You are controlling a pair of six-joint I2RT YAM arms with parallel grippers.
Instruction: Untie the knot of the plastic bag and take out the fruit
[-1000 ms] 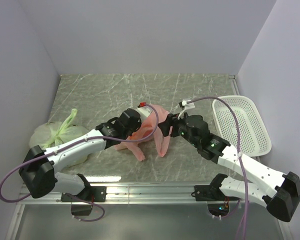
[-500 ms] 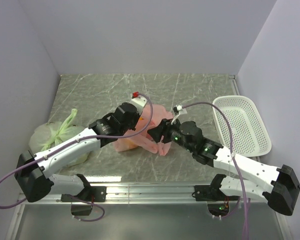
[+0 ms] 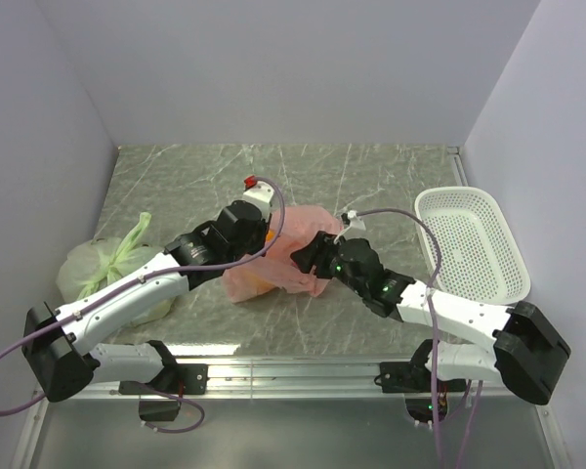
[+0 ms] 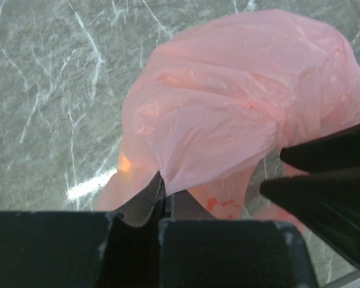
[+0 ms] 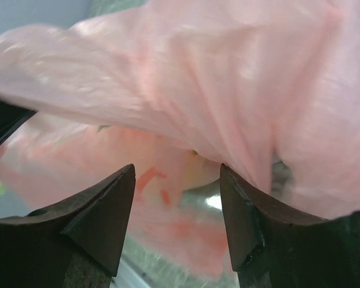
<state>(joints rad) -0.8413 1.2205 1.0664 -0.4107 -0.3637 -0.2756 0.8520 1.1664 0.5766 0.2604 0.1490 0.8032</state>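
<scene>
The pink plastic bag [image 3: 298, 227] lies crumpled at mid-table between both arms. My left gripper [image 3: 266, 244] is shut on a pinch of its thin film; in the left wrist view the bag [image 4: 240, 102] is drawn into a taut point at the closed jaws of that gripper [image 4: 162, 191]. My right gripper [image 3: 306, 257] is open, right at the bag's near right side. In the right wrist view its fingertips [image 5: 111, 204] are spread, and pink folds [image 5: 186, 90] fill the space ahead. I cannot pick out the knot among the folds. The fruit is hidden inside; only an orange glow [image 4: 125, 163] shows through.
A pale green tied bag [image 3: 103, 259] sits at the left beside the left arm. A white perforated basket [image 3: 488, 210] stands at the right edge. Walls close in on the left, back and right. Purple cables loop over both arms.
The left gripper closed on the bag's film and rose. The right arm swung left and lower toward the bag. The hanging loop handles are now bunched between the grippers.
</scene>
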